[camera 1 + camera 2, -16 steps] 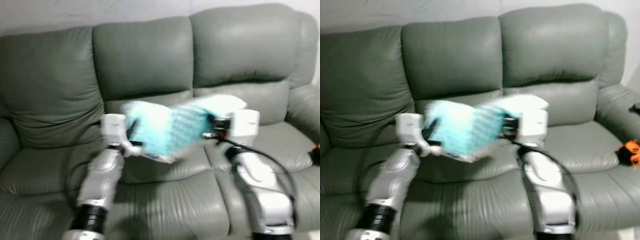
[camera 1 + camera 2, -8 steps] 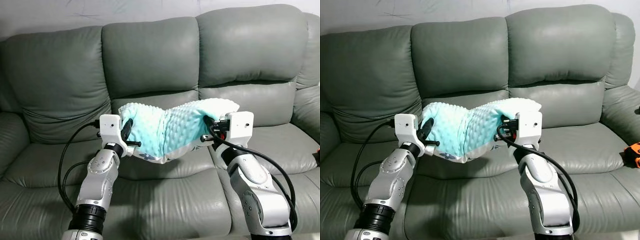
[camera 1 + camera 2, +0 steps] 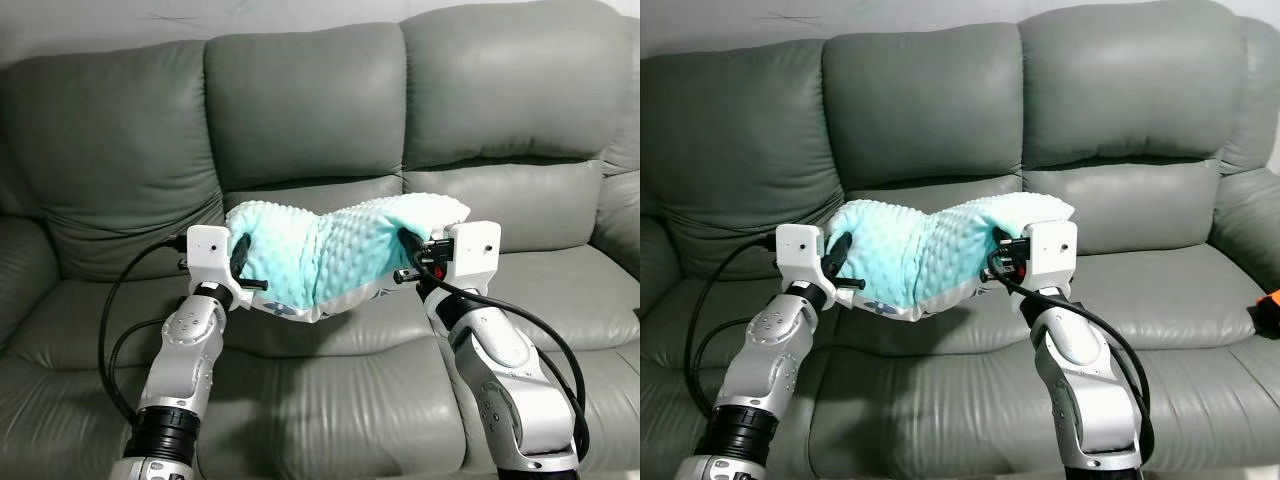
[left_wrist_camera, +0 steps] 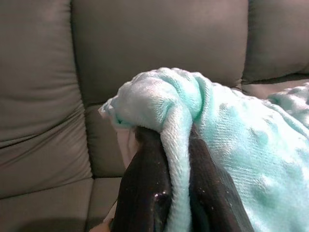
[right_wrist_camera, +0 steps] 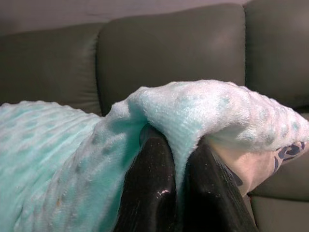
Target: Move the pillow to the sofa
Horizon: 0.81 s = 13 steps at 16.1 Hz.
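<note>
A soft turquoise pillow [image 3: 330, 250] with a dotted plush cover hangs in the air between my two arms, above the middle seat of the grey leather sofa [image 3: 300, 110]. My left gripper [image 3: 240, 262] is shut on the pillow's left end; its black fingers [image 4: 145, 193] pinch a fold of the fabric. My right gripper [image 3: 408, 252] is shut on the right end, where its fingers [image 5: 154, 183] squeeze another fold. The pillow [image 5: 63, 159] sags in the middle and shows a white patterned underside.
The sofa's three seat cushions [image 3: 330, 390] lie right below and in front of me. An orange object [image 3: 1270, 305] rests on the right seat at the picture's edge. Black cables [image 3: 120, 330] loop beside my left arm.
The whole view has shifted and sharpened as the camera moved. Both arms still hold the pillow between them, now a little lower and closer to the sofa.
</note>
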Tool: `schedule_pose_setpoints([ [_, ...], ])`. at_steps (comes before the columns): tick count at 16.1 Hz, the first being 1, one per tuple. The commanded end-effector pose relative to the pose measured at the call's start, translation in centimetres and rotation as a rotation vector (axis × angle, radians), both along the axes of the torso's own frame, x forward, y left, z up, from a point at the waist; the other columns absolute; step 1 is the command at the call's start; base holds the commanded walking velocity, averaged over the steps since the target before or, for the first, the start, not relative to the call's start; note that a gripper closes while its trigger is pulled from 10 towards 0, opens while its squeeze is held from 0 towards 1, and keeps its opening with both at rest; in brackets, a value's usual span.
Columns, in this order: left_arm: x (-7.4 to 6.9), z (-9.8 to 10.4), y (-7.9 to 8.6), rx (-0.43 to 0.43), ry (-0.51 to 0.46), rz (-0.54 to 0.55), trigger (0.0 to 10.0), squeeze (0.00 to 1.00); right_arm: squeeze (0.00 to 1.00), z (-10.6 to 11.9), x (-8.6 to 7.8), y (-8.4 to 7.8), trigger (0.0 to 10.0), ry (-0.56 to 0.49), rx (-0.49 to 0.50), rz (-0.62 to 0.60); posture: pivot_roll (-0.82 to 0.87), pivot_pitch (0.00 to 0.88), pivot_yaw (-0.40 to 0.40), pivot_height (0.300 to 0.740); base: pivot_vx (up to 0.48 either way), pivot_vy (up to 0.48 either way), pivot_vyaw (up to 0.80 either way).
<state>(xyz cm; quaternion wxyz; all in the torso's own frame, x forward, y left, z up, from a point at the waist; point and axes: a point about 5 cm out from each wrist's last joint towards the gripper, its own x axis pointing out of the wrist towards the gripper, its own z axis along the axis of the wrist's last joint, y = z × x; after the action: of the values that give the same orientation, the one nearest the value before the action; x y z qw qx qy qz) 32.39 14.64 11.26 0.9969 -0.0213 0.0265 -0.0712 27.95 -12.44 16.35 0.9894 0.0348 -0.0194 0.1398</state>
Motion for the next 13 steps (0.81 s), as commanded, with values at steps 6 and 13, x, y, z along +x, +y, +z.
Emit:
schedule_pose_setpoints([
  [6,-0.7,-0.7,1.7,0.074,0.066,-0.033,10.0,0.0,0.0,1.5,1.7,1.1,10.0,-0.09,0.026,0.016,-0.16,0.039,0.145,0.74,0.0,0.0,0.17],
  [13,0.2,-2.0,2.7,0.163,0.107,-0.054,10.0,0.0,0.0,-1.3,2.8,-2.3,10.0,-0.017,0.056,-0.105,-0.14,0.13,0.187,0.74,0.0,0.0,0.0],
])
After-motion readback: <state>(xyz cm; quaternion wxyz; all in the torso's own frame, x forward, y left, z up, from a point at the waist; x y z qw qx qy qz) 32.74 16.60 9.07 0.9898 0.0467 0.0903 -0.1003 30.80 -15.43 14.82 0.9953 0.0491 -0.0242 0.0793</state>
